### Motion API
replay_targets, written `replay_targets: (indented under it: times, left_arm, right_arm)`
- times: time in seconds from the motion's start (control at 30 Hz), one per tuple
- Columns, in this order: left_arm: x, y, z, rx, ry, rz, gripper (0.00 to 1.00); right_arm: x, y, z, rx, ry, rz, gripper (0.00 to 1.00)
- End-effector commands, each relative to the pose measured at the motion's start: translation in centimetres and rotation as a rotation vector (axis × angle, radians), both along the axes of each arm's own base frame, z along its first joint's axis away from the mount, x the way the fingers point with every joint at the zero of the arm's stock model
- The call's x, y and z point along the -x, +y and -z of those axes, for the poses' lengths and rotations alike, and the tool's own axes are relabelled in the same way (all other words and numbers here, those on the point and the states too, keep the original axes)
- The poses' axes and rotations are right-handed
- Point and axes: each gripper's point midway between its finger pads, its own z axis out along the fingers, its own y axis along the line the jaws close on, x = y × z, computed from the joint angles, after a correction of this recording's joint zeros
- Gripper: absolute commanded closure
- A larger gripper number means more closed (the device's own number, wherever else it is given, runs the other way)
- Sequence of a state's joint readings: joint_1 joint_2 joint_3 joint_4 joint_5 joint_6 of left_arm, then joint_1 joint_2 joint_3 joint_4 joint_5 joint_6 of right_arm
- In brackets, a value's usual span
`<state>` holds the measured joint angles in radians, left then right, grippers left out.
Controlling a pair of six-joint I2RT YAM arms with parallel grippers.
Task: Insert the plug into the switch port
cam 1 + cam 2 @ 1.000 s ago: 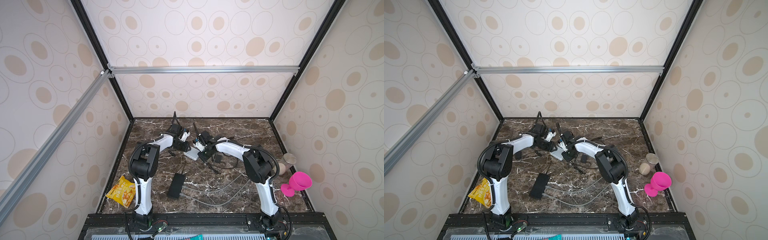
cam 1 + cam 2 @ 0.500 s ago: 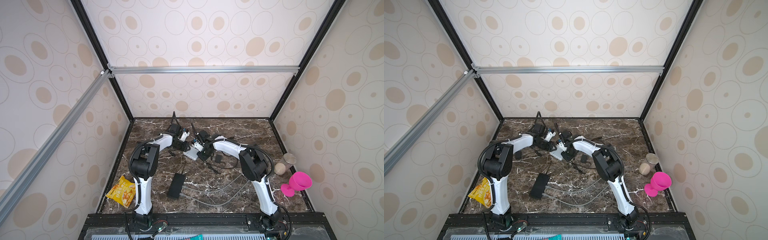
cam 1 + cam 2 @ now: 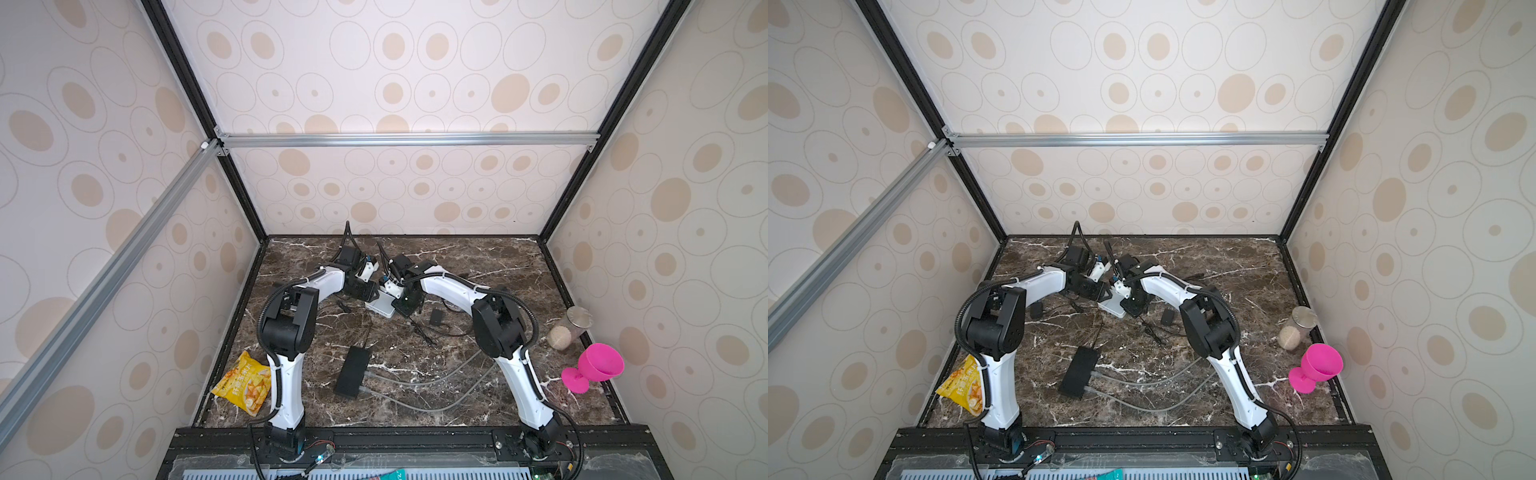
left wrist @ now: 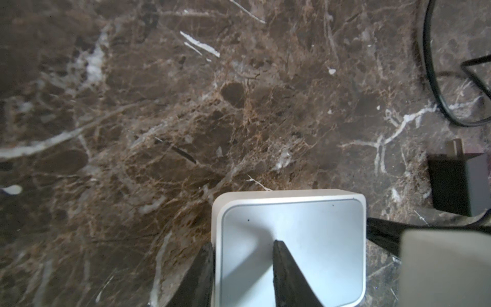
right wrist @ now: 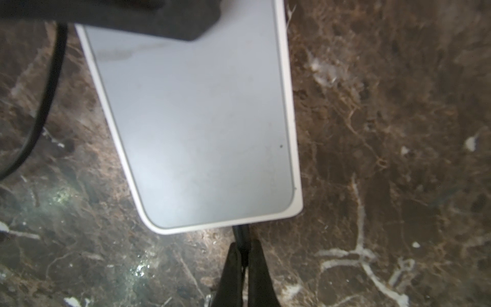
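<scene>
Switch (image 3: 380, 306): light, slick white box, mid-far tabletop (image 3: 478, 386). Left end effector (image 4: 243, 268) half-open, pinching its left edge, one finger on top. Right end effector (image 5: 243, 261) shut on plug (image 5: 241, 234), a small rigid body at the switch's right edge; we judge gripping close behind the tip best.

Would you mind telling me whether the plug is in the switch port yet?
Cannot tell. In the right wrist view the plug, pinched by the right end effector, meets the white switch at its edge, but the port is hidden.

The yellow snack bag (image 3: 242, 384) carries red printed characters, too small to read. Nothing else in any view shows legible text, labels or numbers.
</scene>
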<state>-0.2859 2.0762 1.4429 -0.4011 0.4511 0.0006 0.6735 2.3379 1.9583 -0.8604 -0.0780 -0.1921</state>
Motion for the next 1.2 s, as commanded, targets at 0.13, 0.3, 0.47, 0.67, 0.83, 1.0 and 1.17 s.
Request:
replay_targets:
  times: [0.13,0.3,0.47,0.67,0.83,1.0,1.17]
  left_arm:
    - [4.8,-2.2,3.4,0.006,0.18,0.113,0.65]
    - [5.1,-2.7,3.3,0.021,0.182,0.129,0.65]
    - [5.3,-3.0,3.2,0.026,0.181,0.143,0.65]
    - [5.4,-3.3,3.2,0.025,0.178,0.156,0.65]
    - [5.9,-3.5,3.3,0.023,0.182,0.177,0.65]
    - [6.6,-4.5,3.0,0.037,0.174,0.226,0.65]
    - [7.4,-5.2,3.3,0.029,0.18,0.258,0.65]
  right_arm:
    - [-4.0,5.9,-3.9,-0.235,-0.155,-0.025,1.0]
    - [-4.2,7.2,-3.6,-0.288,-0.133,-0.023,1.0]
    - [-4.1,7.3,-3.2,-0.285,-0.114,-0.029,1.0]
    - [-4.4,7.3,-5.6,-0.293,-0.173,-0.069,1.0]
    - [-5.4,7.3,-6.6,-0.283,-0.234,-0.087,1.0]
    - [-5.2,8.3,-6.2,-0.308,-0.2,-0.13,1.0]
    - [-5.2,8.9,-6.3,-0.322,-0.179,-0.124,1.0]
